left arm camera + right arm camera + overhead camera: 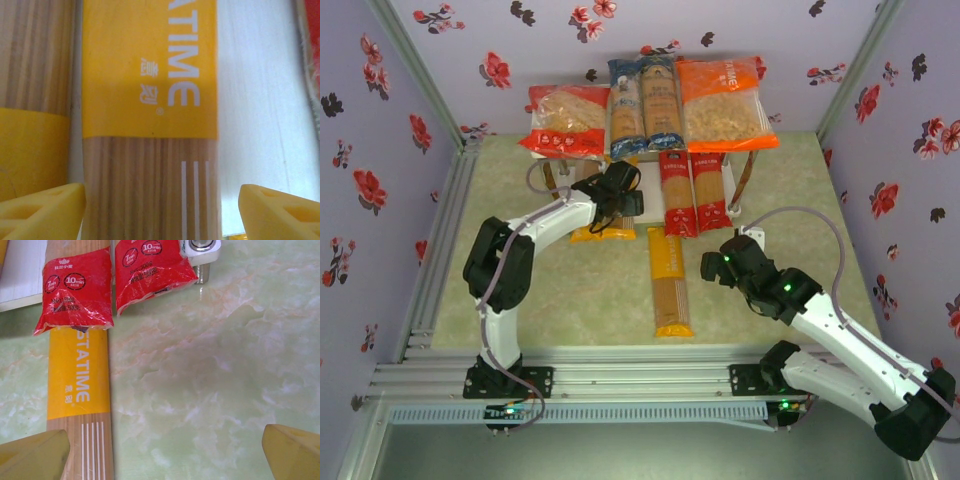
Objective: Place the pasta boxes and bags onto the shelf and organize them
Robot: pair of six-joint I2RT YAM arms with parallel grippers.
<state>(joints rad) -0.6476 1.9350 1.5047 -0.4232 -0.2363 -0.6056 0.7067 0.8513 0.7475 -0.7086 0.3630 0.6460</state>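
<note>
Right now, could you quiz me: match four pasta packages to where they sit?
Things:
1. wide clear bag with red ends
2. wide orange bag
3. pair of long blue spaghetti packs
4. long yellow-orange spaghetti pack nearest the arm bases

Places:
a. green marbled table
b. right end, top of the white shelf
c. left end, top
d. middle, top

Pairs: 1-c, 2-b, 3-d, 4-a.
</note>
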